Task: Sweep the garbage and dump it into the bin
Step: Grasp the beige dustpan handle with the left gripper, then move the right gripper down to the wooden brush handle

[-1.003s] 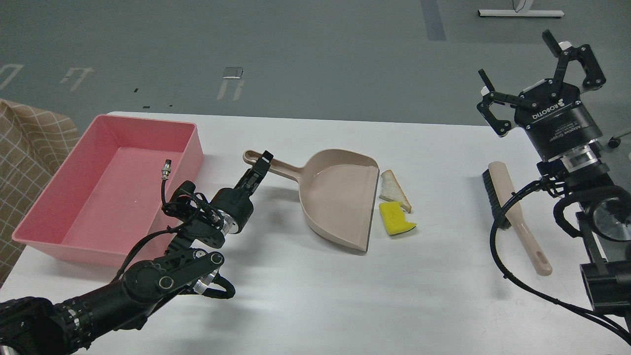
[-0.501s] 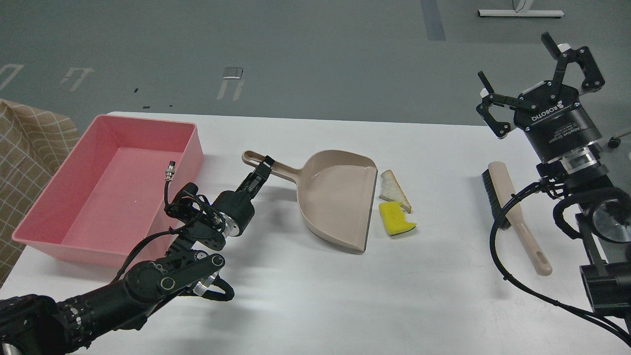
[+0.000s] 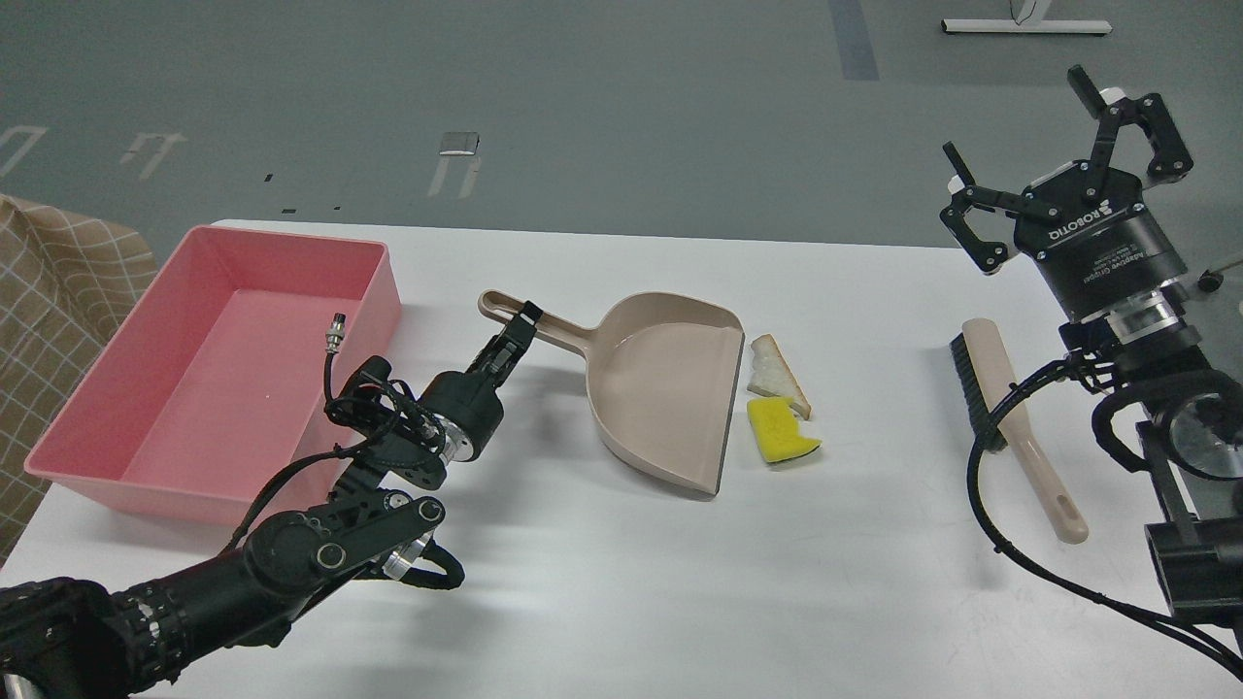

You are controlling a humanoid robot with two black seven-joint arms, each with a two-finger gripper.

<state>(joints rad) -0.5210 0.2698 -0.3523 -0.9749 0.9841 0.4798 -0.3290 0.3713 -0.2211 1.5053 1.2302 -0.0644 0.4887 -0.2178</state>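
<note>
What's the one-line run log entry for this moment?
left gripper: shut on dustpan handle | right gripper: open, raised | brush: untouched | garbage: on table | bin: empty

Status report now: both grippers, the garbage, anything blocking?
Left gripper at dustpan handle, grip unclear. Right gripper open, raised, empty. Garbage at the dustpan's mouth; brush untouched. Bin empty, nothing blocking.

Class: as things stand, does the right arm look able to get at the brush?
Probably yes. The right gripper hangs open above the table, the brush lies bare just below it, and nothing sits between them; only the arm's own cable drapes near the handle.
</note>
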